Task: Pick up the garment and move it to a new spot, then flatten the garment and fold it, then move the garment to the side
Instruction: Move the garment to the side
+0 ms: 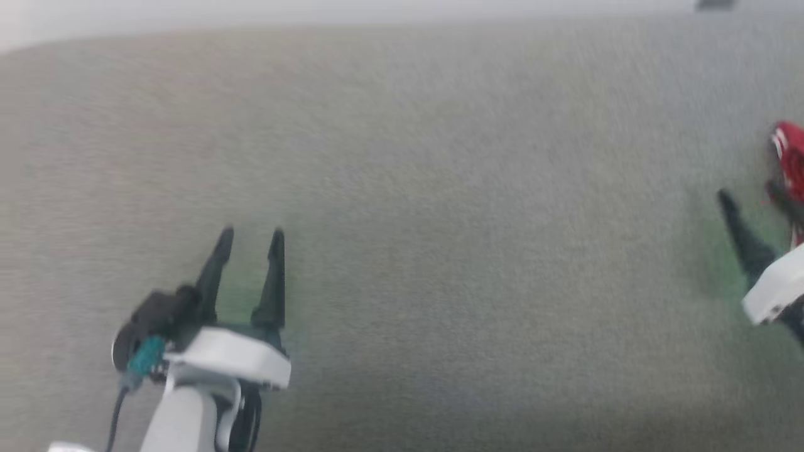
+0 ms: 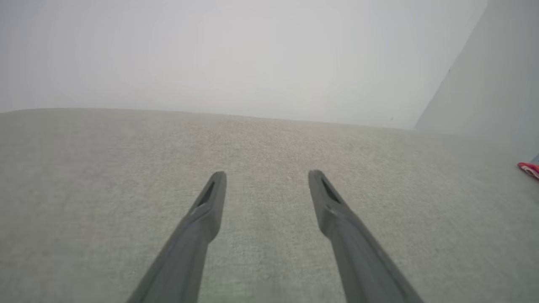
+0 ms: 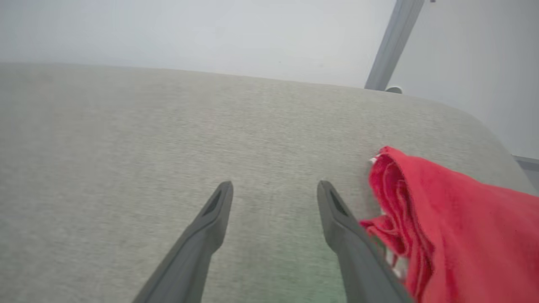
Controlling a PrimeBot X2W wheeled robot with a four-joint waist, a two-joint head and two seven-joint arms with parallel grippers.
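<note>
Grabbing well means shifting the spread right pincer (image 3: 274, 187) onto the bunched red garment (image 3: 454, 219), lower right in its wrist view and seemingly touching one finger (image 3: 349, 240); the left pincer (image 2: 267, 174) hangs spread over grey upholstery (image 2: 105, 168).

We can read no text, label, brand, number or sign anywhere in these views

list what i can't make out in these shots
1. Shirt, head view: motion blur and the right edge leave only a red scrap; its lay is unclear.
2. Shirt, right wrist view: cut by the right and bottom edges, partly behind a finger of the right pincer; full shape cannot be told.
3. Shirt, left wrist view: a sliver at the right edge.
4. Right pincer, head view: blurred, cut by the right edge.
</note>
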